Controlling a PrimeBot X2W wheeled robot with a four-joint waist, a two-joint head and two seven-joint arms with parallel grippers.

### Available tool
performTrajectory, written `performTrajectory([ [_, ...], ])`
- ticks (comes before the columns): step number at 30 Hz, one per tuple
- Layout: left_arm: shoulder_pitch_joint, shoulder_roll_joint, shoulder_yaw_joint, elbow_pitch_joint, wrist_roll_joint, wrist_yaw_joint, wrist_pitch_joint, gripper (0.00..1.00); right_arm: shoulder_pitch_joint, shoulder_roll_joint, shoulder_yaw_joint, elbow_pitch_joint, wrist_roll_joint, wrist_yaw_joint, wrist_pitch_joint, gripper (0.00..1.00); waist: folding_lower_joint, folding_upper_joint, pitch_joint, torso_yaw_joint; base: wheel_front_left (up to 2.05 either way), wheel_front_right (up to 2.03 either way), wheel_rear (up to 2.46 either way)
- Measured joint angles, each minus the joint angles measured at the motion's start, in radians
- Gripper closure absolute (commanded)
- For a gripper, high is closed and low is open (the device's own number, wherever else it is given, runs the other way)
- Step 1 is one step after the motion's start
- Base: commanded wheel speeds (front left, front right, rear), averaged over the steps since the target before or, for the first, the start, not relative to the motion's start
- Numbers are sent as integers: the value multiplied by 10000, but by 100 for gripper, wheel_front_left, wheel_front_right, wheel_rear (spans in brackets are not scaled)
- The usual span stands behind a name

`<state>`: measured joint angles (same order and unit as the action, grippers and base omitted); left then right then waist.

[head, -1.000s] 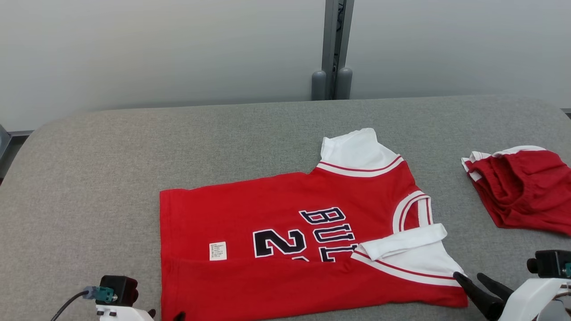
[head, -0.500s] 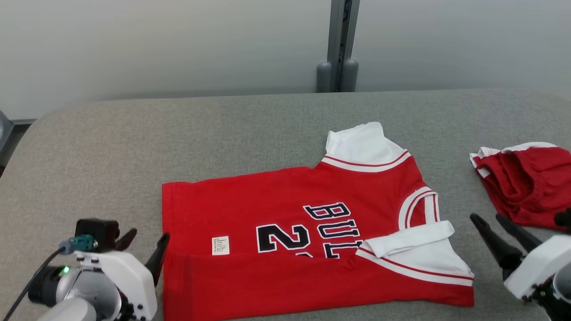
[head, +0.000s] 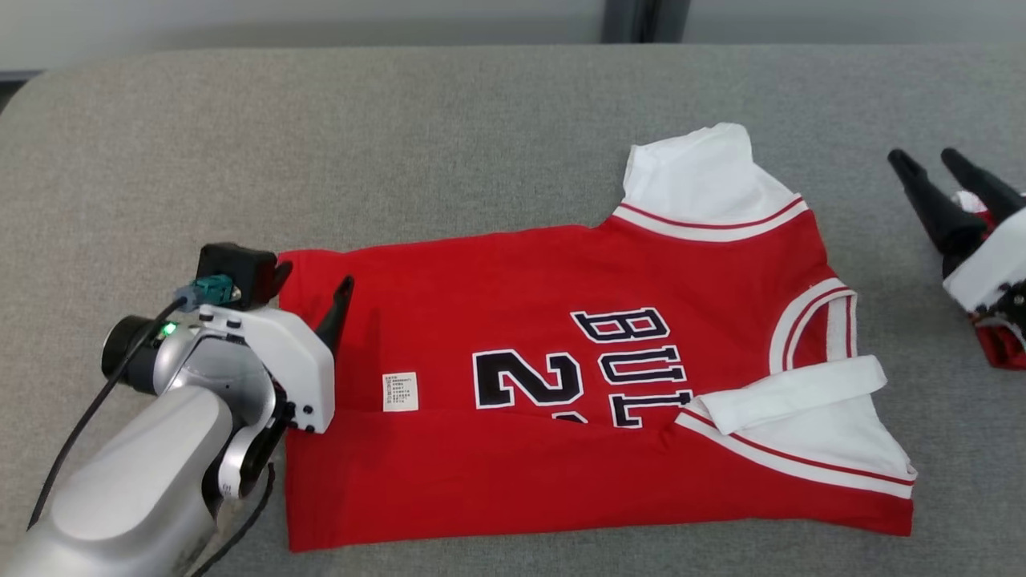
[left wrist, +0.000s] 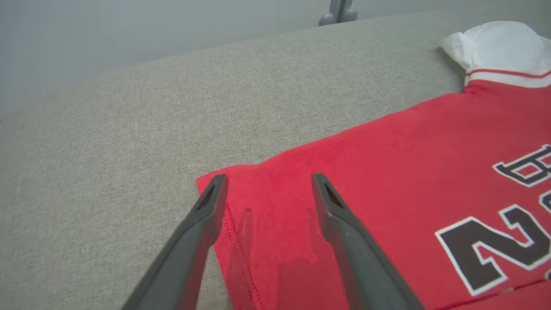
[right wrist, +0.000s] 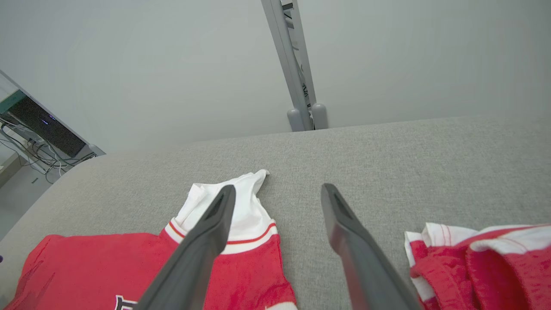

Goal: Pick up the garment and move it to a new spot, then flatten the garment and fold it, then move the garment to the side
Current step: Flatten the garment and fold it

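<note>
Your red garment [head: 561, 385] lay half folded on the grey table [head: 401, 144]. Your left gripper [left wrist: 269, 176], fingers apart, was poised over its far hem corner. Your right gripper [head: 923, 156], also spread, hung off its collar end. Pinching one layer might undo the fold.

The garment [head: 561, 433] lies spread on the counter [head: 401, 136] nearer its front edge, with the left tool [left wrist: 269, 177] over the garment's back-left corner and the right tool [head: 923, 156] between the garment and another garment [right wrist: 495, 267] by the right edge.
</note>
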<state>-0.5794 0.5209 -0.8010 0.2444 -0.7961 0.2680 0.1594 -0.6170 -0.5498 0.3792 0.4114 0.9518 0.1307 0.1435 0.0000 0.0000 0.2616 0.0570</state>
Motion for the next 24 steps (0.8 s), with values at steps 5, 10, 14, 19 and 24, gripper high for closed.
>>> performTrajectory([
  [5,-918,-416,-13,731,249,-42,-107,0,-1582,-142,614,725,36,0,604,0,0,0,847,218,0,0,0],
  [10,-1492,-704,-6,1147,408,-134,-291,0,-2881,-117,1271,1407,174,0,1185,0,0,0,1532,495,0,0,0],
  [14,-1792,-897,-40,1350,499,-180,-384,0,-3793,-65,1785,1887,349,0,1499,0,0,0,1963,716,0,0,0],
  [19,-1960,-1085,-94,1421,560,-176,-472,0,-4536,-6,2360,2665,453,0,1923,0,0,0,2321,989,0,0,0],
  [24,-2101,-1275,-163,1327,571,-174,-493,0,-5162,146,2792,3367,541,0,2046,0,0,0,2570,1253,0,0,0],
])
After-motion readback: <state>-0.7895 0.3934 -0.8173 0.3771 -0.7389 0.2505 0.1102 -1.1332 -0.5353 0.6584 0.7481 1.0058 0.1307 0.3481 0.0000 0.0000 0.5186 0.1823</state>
